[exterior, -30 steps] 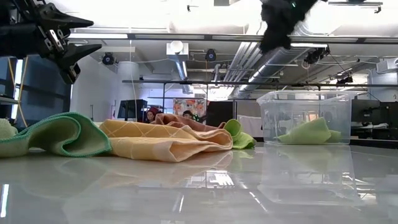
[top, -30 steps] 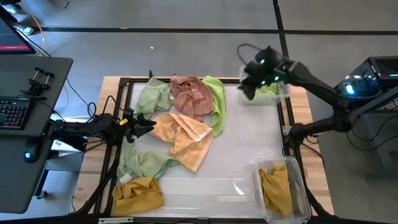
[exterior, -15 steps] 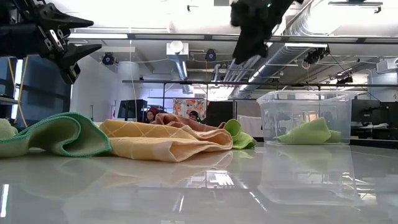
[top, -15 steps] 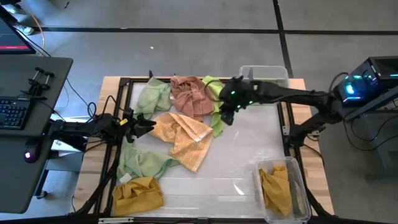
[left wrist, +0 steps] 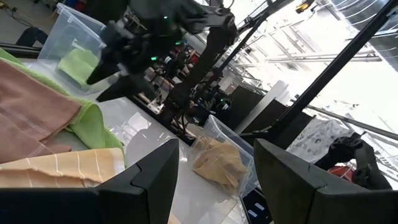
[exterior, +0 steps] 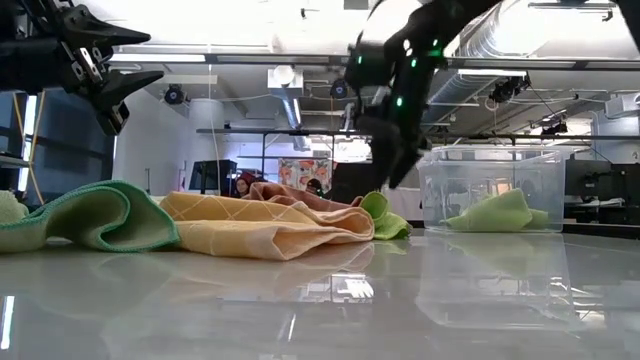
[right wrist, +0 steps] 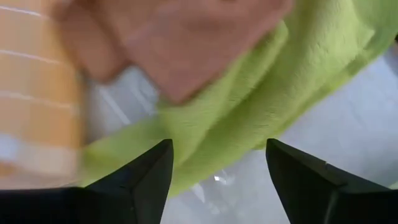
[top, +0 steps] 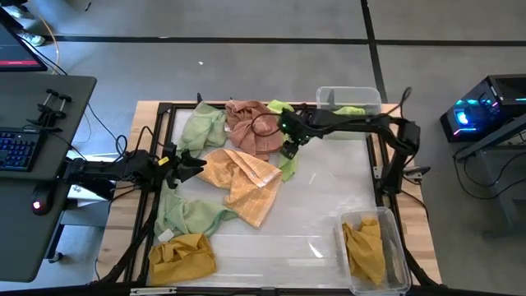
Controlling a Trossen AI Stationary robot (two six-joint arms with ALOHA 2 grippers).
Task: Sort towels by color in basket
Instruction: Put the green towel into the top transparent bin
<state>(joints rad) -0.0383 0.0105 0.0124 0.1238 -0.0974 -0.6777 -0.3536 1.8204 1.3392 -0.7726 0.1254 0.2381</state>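
Towels [top: 234, 168] lie spread over the table's left half — we see pale green, pink, peach, mustard folds. Right gripper [top: 289, 148], fingers spread, hangs over the bright green towel [right wrist: 261, 93]; left gripper [top: 193, 164] waits open, empty.

The towels are soft, matt cloth. The bright green towel [right wrist: 261, 106] shows a fuzzy, short-piled nap close up, and the dusty pink towel [top: 251, 125] beside it looks equally napped. The peach-orange towel [exterior: 265, 226] is a flatter weave crossed by thin pale lines. The mustard yellow towel [top: 182, 255], at about seven o'clock on the table, lies crumpled and dull. The tabletop [exterior: 330, 300] is smooth and glossy, mirroring the ceiling lights and the cloth above it; its border [top: 411, 177] is pale bare wood. The two bins are clear, shiny plastic: one [exterior: 490, 190] at one o'clock, another [top: 394, 247] at five o'clock. The right gripper [top: 289, 150] and left gripper [top: 193, 164] are dark and matt.
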